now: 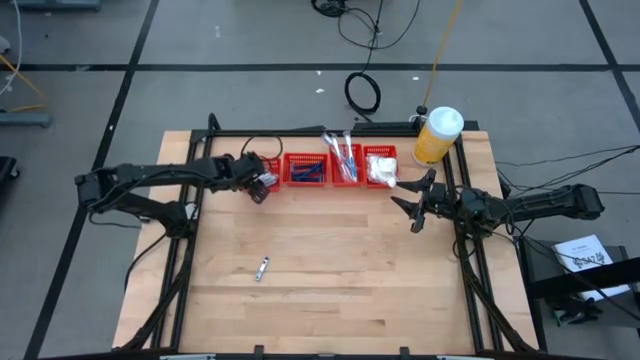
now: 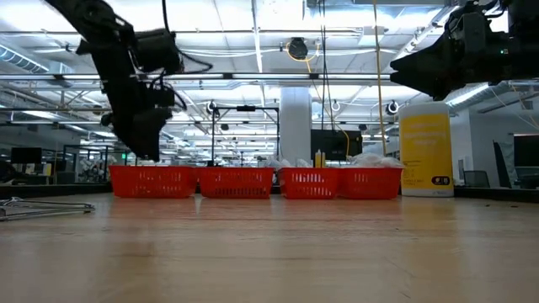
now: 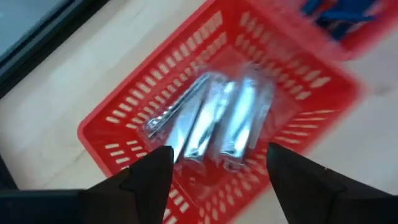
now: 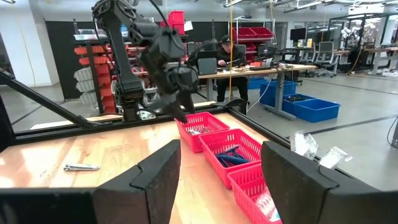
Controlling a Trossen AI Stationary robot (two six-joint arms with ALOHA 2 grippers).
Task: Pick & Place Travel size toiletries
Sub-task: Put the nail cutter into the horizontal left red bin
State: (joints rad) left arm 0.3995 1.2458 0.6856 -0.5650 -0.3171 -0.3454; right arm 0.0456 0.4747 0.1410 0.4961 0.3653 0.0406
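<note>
Four red mesh baskets (image 1: 305, 170) stand in a row at the table's far edge. The leftmost basket (image 3: 112, 118) holds several silvery-grey clear-wrapped pieces (image 3: 211, 121). My left gripper (image 3: 217, 155) hovers open just above it, empty (image 1: 262, 188). The other baskets hold dark-blue sticks (image 1: 308, 172), white-teal sticks (image 1: 343, 155) and white packets (image 1: 380, 168). One silvery piece (image 1: 262, 268) lies flat on the bare table, nearer the front (image 4: 81, 167). My right gripper (image 1: 412, 205) hangs open and empty above the table, near the rightmost basket (image 4: 221, 155).
A big yellow white-capped bottle (image 1: 437, 135) stands at the far right corner beside the baskets. Black frame rails (image 1: 185, 250) run along the table's left and right sides. Bare wood (image 1: 340, 270) spreads between the baskets and the near edge.
</note>
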